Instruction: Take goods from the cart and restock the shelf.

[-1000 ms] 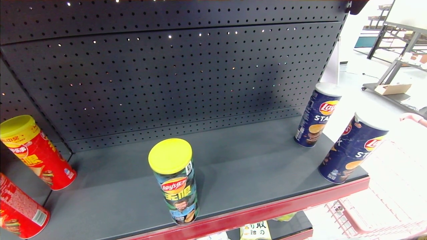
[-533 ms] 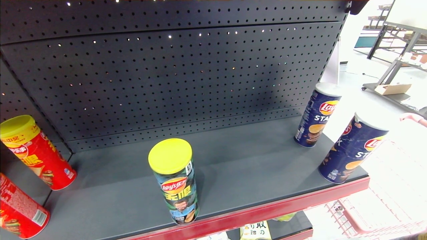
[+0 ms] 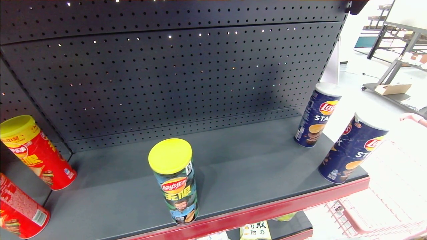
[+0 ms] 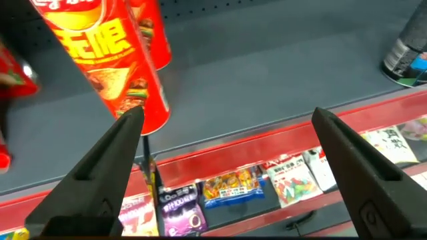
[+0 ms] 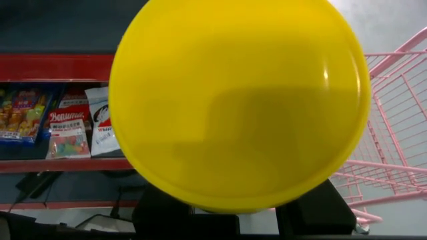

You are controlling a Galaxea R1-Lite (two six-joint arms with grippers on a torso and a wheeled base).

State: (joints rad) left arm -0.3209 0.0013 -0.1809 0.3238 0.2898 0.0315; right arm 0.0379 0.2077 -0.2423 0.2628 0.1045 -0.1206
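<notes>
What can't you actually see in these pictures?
Right wrist view: the yellow lid hides its can's body.
Head view: the pink cart runs off the edge; its contents can't be told.
Head view: the lower red can is cut by the corner.
Head view: the shelf's red edge hides most of the packets below.

A bright pale floor (image 3: 350,75) stretches off to the right, carrying dark metal racks (image 3: 405,27) and a cardboard box (image 3: 392,89).

One yellow-lidded can (image 5: 237,100) is gripped beside the cart (image 5: 400,100); others (image 3: 175,181) stand on the shelf (image 3: 250,166).
</notes>
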